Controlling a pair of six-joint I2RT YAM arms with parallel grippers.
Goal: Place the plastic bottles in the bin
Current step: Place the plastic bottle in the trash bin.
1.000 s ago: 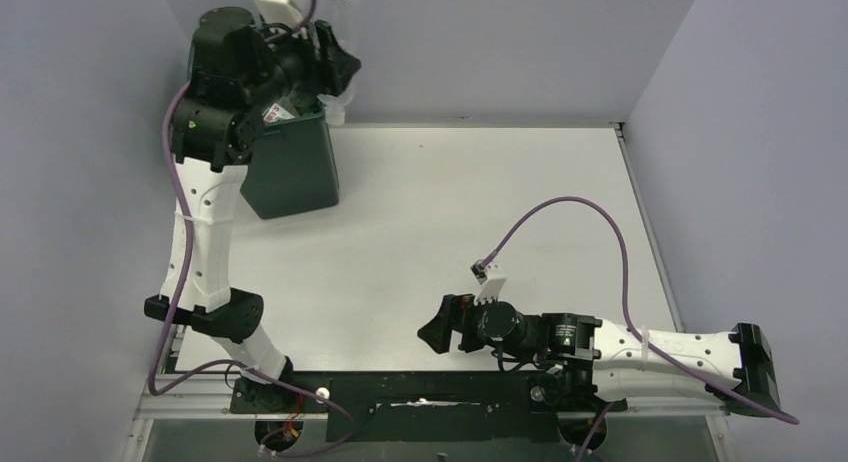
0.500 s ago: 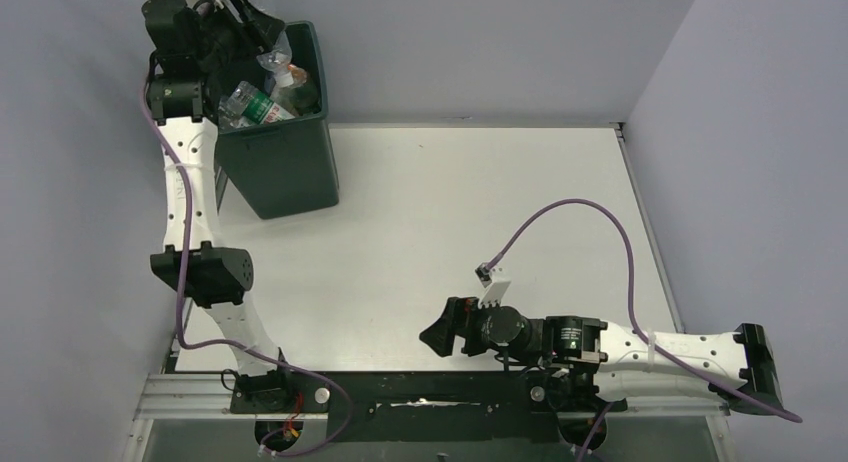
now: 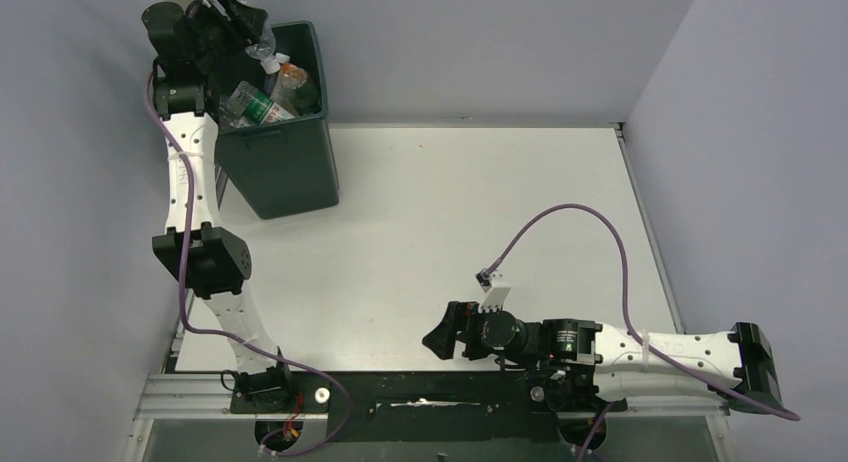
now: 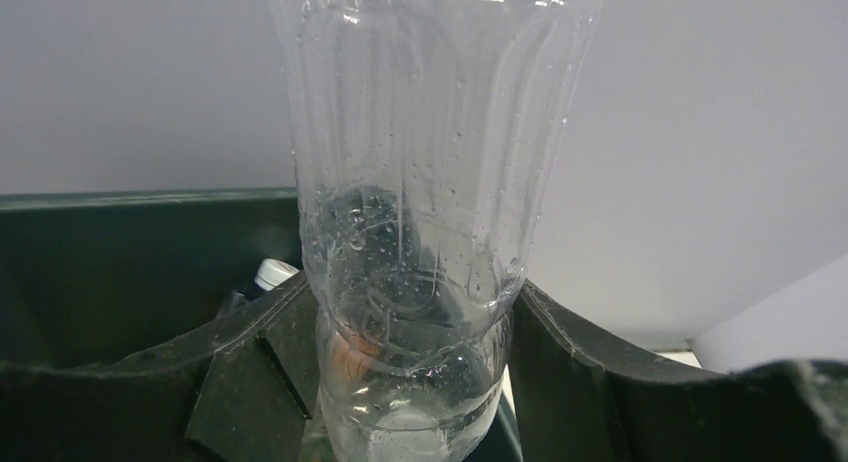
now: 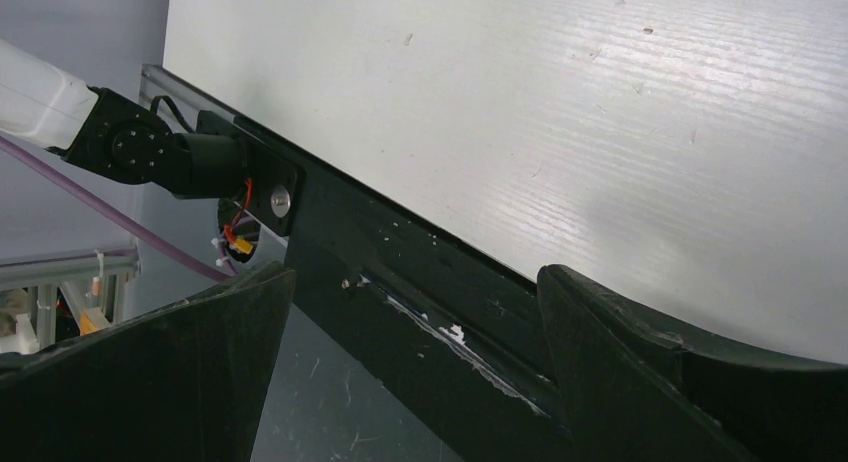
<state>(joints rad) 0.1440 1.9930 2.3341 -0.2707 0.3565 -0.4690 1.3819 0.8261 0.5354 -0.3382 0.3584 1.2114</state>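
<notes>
**A:** Start at the left. What has the left gripper (image 4: 412,292) got?

**B:** A clear bottle (image 4: 420,182). The fingers pinch it on both sides at a narrowed band, and its wider body sticks up above the fingers. It is high up at the far-left corner of the bin (image 3: 290,172), with the dark green rim just behind and below it.

**A:** How will it handle?

**B:** I'd say light, thin-walled and easy to crush. It looks empty apart from droplets clinging inside. The plastic is smooth and damp, so it could slip. The ribbed waist where the fingers sit seems the best place to hold it, since it is stiffer than the plain wall. Let go, it should simply drop in.

**A:** Any label or brand on it?

**B:** None that I can see, just bare plastic. Inside the bin there is a green-labelled bottle (image 3: 257,105), but its print is too small to read. An orange bottle (image 3: 290,79) and a white cap (image 3: 283,57) lie beside it.

**A:** And over on the right?

**B:** The right gripper (image 5: 417,277) rests low at the near edge of the table (image 3: 480,202), well away from the bin. Its fingers are spread with nothing between them. I see no bottles on the table.
</notes>
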